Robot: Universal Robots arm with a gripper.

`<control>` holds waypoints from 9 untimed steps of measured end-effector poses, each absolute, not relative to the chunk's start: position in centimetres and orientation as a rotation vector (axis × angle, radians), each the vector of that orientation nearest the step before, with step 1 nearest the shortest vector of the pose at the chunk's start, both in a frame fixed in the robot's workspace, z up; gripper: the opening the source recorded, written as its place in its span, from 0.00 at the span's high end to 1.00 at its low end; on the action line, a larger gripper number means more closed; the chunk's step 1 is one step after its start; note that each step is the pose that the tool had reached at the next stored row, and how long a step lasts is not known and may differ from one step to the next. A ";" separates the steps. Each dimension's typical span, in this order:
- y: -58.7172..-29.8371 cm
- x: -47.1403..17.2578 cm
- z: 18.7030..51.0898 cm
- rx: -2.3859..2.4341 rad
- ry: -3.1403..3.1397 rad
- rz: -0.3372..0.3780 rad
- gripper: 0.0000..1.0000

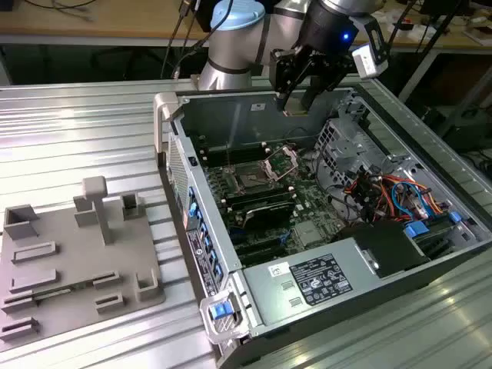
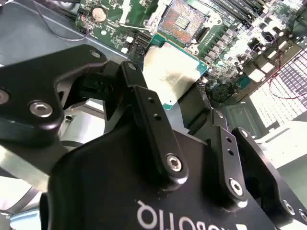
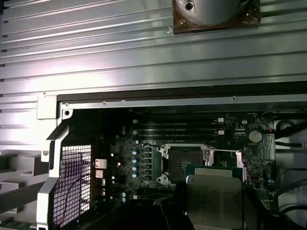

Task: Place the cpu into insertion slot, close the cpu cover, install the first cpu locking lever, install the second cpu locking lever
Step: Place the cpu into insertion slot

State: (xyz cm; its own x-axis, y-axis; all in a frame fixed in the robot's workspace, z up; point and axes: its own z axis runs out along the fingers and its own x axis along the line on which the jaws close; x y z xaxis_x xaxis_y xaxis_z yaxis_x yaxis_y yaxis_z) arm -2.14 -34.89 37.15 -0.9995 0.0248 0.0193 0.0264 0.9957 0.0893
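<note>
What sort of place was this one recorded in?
Probably a robotics lab bench: an open computer case on a ribbed metal table, a wooden workbench behind, and the gripper holding the cpu.

The cpu [image 2: 172, 67], in the hand [image 2: 167, 82], hangs above the motherboard [image 1: 311, 206].

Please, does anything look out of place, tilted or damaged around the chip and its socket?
Nothing stands out. The gripper holds the cpu by its edges above the open case, not yet in the insertion slot, which lies bare. The cpu cover stands raised. No damage shows.
</note>
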 end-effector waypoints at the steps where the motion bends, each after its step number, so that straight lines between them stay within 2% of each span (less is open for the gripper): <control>1: -34.9 -2.1 37.1 -0.040 -3.120 -0.140 0.45; 9: -34.9 -2.1 37.1 -0.040 -3.120 -0.140 0.45</control>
